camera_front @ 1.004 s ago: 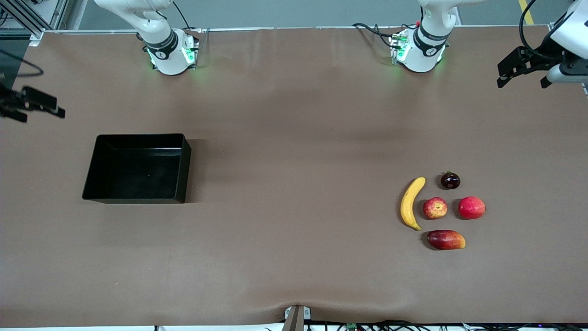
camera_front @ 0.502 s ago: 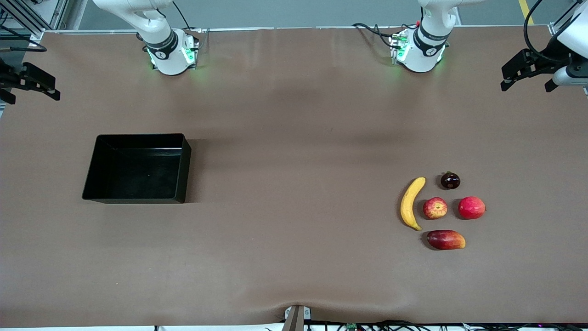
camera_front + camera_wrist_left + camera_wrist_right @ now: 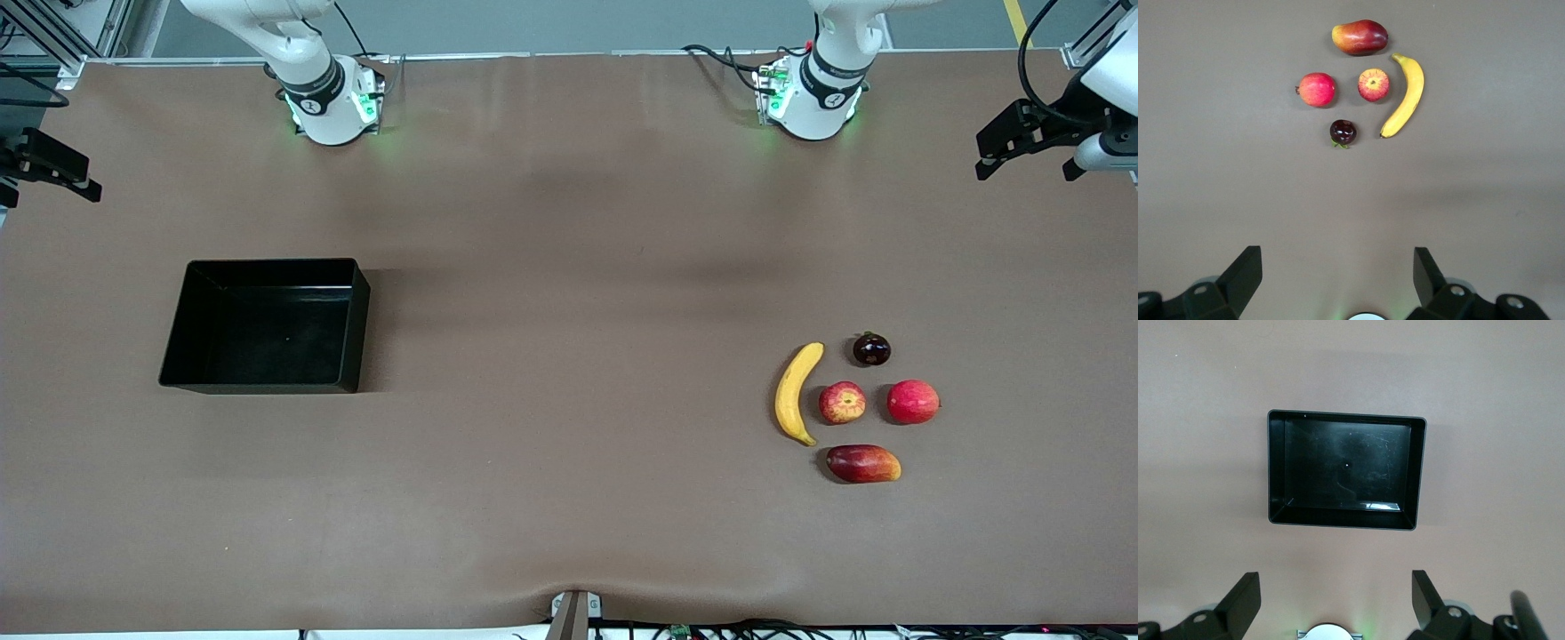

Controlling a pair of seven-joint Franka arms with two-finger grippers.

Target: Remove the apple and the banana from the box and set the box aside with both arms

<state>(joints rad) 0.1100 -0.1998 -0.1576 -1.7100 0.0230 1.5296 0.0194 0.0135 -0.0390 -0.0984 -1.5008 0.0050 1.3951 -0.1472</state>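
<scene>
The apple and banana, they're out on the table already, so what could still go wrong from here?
1. The apple is round and lies bare on the table among other fruits; a nudge could roll it into the banana.
2. The box sits empty; if either open gripper, left or right, clipped a wall, the box could probably slide.

Bare table (image 3: 569, 356) lies between the box (image 3: 267, 324) and the fruit cluster (image 3: 853, 404).

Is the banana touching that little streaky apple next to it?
Apart. In the front view a strip of bare table shows between the banana and the apple; the left wrist view shows the same gap.
</scene>
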